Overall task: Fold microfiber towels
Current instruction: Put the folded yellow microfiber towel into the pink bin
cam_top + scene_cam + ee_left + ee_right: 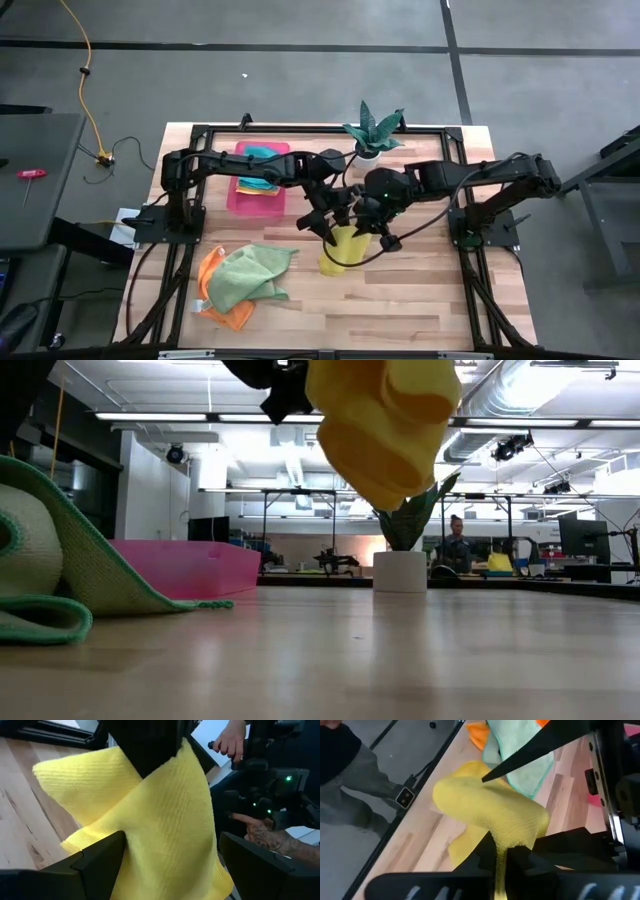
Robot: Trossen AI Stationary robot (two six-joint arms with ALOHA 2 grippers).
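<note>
A yellow towel hangs in a bunch above the middle of the table, with my right gripper shut on it. In the low view the yellow towel is clear of the tabletop. My left gripper is open right beside it, one finger on each side of the hanging cloth. A light green towel lies crumpled on an orange towel near the front left. The pink tray at the back holds a teal towel and a yellow one. My right gripper pinches the yellow towel's gathered upper part between its two fingers, slanting down from the table's right. Several layers are bunched there. The towel hangs slack below the fingers, lifted clear of the table. My left gripper: I cannot tell whether its open fingers touch the cloth.
A potted plant stands at the back, right of the tray. A person's hands show beyond the table's edge. Bare wood lies at the front right.
</note>
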